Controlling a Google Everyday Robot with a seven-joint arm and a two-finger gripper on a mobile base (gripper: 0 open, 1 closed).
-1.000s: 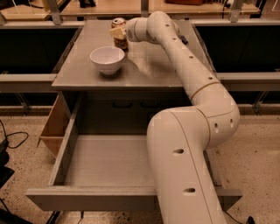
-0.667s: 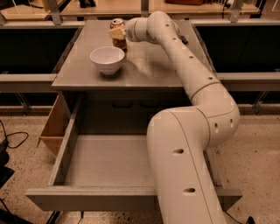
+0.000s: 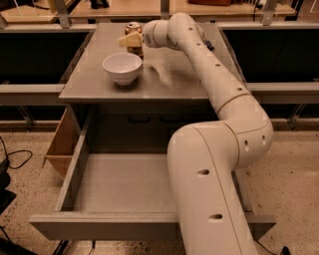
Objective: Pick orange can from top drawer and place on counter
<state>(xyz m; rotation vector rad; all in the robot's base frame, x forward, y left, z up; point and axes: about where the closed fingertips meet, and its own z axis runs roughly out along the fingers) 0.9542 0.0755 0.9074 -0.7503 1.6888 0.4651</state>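
Speckled stone floor [image 3: 291, 172] surrounds a grey cabinet in the centre of the frame, and tan wooden tabletops [image 3: 124, 8] run along the top edge. You will find the small orange can [image 3: 133, 28], silver pull-tab top upward, at the upper left of the flat grey matte counter [image 3: 174, 74], just behind a round white ceramic bowl [image 3: 122, 67]. The pale two-finger gripper [image 3: 128, 41] sits directly at the can and crosses the front of its body. It stands open and does not clamp the can. The cream jointed arm [image 3: 219, 99] reaches up from the lower right. The wide, shallow grey metal top drawer [image 3: 124, 182] stands pulled out below. A light brown wooden box [image 3: 62, 142] sits at the drawer's left.
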